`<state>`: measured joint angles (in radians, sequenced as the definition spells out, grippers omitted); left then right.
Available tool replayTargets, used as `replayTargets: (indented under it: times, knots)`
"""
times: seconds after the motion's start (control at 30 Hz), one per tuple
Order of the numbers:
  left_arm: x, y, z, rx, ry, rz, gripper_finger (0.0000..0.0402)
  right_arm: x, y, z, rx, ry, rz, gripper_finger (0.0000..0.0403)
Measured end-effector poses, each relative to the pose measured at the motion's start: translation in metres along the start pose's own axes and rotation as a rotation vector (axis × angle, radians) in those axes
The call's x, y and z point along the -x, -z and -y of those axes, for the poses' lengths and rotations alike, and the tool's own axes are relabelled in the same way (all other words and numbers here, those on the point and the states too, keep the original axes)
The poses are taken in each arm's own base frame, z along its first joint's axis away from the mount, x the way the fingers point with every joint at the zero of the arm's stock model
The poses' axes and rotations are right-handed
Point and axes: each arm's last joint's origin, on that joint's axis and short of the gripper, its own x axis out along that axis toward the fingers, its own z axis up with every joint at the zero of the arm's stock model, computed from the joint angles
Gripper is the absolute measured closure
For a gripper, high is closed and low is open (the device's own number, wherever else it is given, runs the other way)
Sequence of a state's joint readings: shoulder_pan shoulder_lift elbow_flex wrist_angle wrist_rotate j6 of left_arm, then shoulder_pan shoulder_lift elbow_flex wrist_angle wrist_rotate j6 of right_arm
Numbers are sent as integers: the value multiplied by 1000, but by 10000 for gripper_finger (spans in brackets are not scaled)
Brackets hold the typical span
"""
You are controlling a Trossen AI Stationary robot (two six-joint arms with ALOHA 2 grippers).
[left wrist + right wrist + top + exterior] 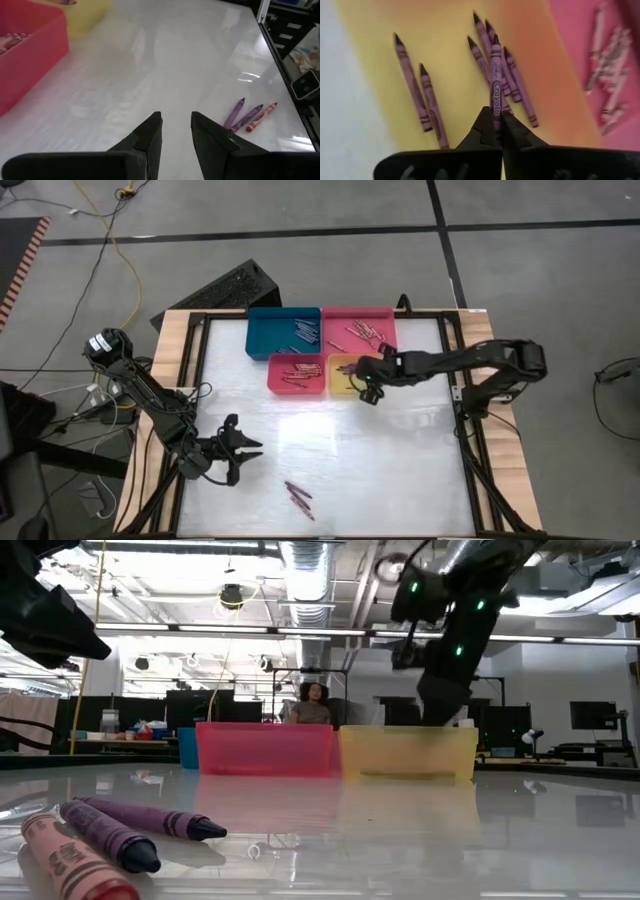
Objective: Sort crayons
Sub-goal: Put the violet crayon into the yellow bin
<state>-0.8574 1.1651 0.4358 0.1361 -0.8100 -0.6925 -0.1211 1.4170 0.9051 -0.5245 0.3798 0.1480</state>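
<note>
My right gripper point(368, 392) hangs over the yellow tray point(338, 384), shut on one purple crayon point(495, 75). Several purple crayons point(427, 97) lie flat on that tray's floor point(445, 45). Two purple crayons and a red one point(298, 497) lie side by side on the white table near its front edge; the low view shows them close up point(110, 836). My left gripper point(176, 125) stands open above the table at the front left, a short way left of those three crayons point(252, 116), with nothing between its fingers. My right gripper pinches the purple crayon by its blunt back end point(495, 104) between its two fingers. The crayon runs on along the fingers, its pointed tip point(496, 39) forward. The fingers slant downward from the table's right side. The crayon is lifted clear above the yellow tray.
A blue tray point(283, 330) and a pink tray point(358, 327) stand at the table's far edge, a red tray point(296, 375) next to the yellow one; each holds crayons. The white tabletop point(400, 460) lies bare between the trays and the front edge but for the three crayons. A person point(313, 705) sits in the room beyond.
</note>
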Motion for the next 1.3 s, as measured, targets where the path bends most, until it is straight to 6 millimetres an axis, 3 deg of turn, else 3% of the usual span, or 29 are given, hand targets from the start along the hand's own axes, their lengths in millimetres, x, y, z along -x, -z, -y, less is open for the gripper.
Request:
replayTargets:
  times: [0.27, 0.5, 0.7, 0.97, 1.07, 1.3]
  knots:
    - [0, 1, -1, -6, -17, -7, 307, -49, 5, 5, -25, -83, -141, 397]
    - [0, 2, -2, -13, -22, -11, 307, -57, 5, 10, -50, -98, -157, 368]
    - [0, 2, -2, -12, -21, -11, 307, -34, -6, 17, -73, -113, -72, 314]
    - [0, 2, -2, 6, -21, -11, 307, 31, -37, 16, -213, -316, 149, 277]
    - [0, 2, -2, 7, -21, -11, 307, 53, -43, -6, -215, -423, 256, 275]
    - [0, 2, -2, 6, -19, -13, 307, 82, -39, -89, -140, -545, 430, 276]
